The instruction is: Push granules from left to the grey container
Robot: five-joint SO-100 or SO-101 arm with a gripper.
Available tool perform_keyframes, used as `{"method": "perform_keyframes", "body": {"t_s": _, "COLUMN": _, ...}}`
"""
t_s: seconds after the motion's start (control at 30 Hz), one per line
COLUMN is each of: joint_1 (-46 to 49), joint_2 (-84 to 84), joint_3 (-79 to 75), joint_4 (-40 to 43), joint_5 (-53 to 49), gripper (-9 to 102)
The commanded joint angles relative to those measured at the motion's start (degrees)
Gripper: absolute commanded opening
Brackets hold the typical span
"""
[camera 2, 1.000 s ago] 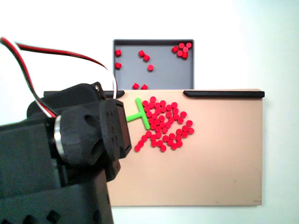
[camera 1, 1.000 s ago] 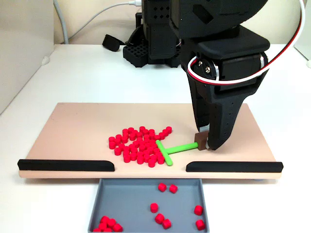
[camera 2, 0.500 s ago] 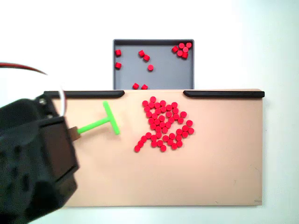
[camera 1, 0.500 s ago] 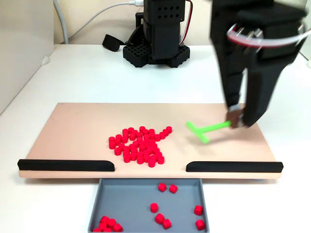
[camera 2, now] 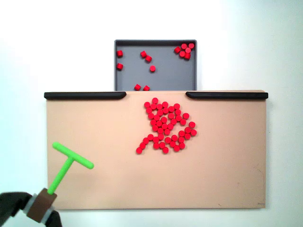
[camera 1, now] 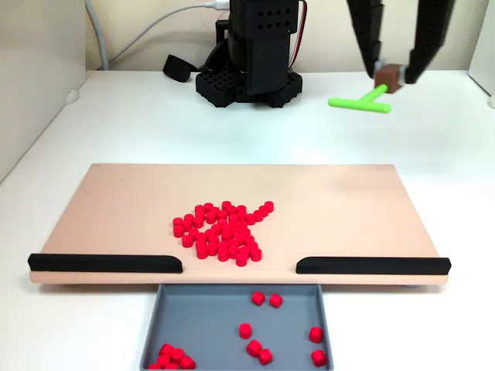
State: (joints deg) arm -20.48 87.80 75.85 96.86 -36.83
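The granules are small bright red matte pellets, short and cylindrical, gathered in one loose cluster a little toward the slotted edge of the tan board; in the top-down fixed view the same cluster sits just at 5 o'clock from the gap between the two black strips. One black strip and another black strip line the board's edge with an opening between them, and the grey container, a shallow slate-grey tray with low walls, sits right against that opening. More red pellets already lie in it: a small heap in one corner and several scattered singly or in pairs. The gripper is raised well above the white table, up at 1 o'clock in the front fixed view, its two dark fingers pinched on the brown block at the end of the green T-shaped pusher, whose crossbar hangs clear of the board. From above, the pusher shows at 7 o'clock over the board's corner, well apart from the pellets. Behind the board stands the arm's black base, with a white cable trailing to a pale wall.
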Motion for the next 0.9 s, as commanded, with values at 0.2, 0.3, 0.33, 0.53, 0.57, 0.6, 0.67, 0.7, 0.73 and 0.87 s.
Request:
{"method": "perform_keyframes", "body": {"t_s": 0.2, "joint_1": 10.2, "joint_2": 8.53, "joint_3": 7.47, "joint_4": -0.97, "joint_5": -34.1, "gripper": 0}}
{"method": "perform_keyframes", "body": {"t_s": 0.3, "joint_1": 14.68, "joint_2": 10.99, "joint_3": 9.93, "joint_4": -0.97, "joint_5": -40.69, "gripper": 0}}
{"method": "perform_keyframes", "body": {"t_s": 0.33, "joint_1": 15.91, "joint_2": 11.6, "joint_3": 10.46, "joint_4": -0.97, "joint_5": -42.54, "gripper": 0}}
{"method": "perform_keyframes", "body": {"t_s": 0.53, "joint_1": 20.13, "joint_2": 13.89, "joint_3": 15.03, "joint_4": -2.9, "joint_5": -46.85, "gripper": 0}}
{"method": "perform_keyframes", "body": {"t_s": 0.57, "joint_1": 20.3, "joint_2": 13.71, "joint_3": 15.03, "joint_4": -3.25, "joint_5": -46.58, "gripper": 0}}
{"method": "perform_keyframes", "body": {"t_s": 0.6, "joint_1": 20.48, "joint_2": 13.36, "joint_3": 15.03, "joint_4": -3.6, "joint_5": -46.32, "gripper": 0}}
{"method": "perform_keyframes", "body": {"t_s": 0.67, "joint_1": 20.74, "joint_2": 12.92, "joint_3": 15.03, "joint_4": -4.22, "joint_5": -45.88, "gripper": 0}}
{"method": "perform_keyframes", "body": {"t_s": 0.7, "joint_1": 20.83, "joint_2": 12.74, "joint_3": 14.94, "joint_4": -4.22, "joint_5": -45.88, "gripper": 0}}
{"method": "perform_keyframes", "body": {"t_s": 0.73, "joint_1": 20.92, "joint_2": 12.48, "joint_3": 14.85, "joint_4": -4.22, "joint_5": -45.53, "gripper": 0}}
{"method": "perform_keyframes", "body": {"t_s": 0.87, "joint_1": 21.36, "joint_2": 12.57, "joint_3": 14.15, "joint_4": -4.22, "joint_5": -44.65, "gripper": 0}}
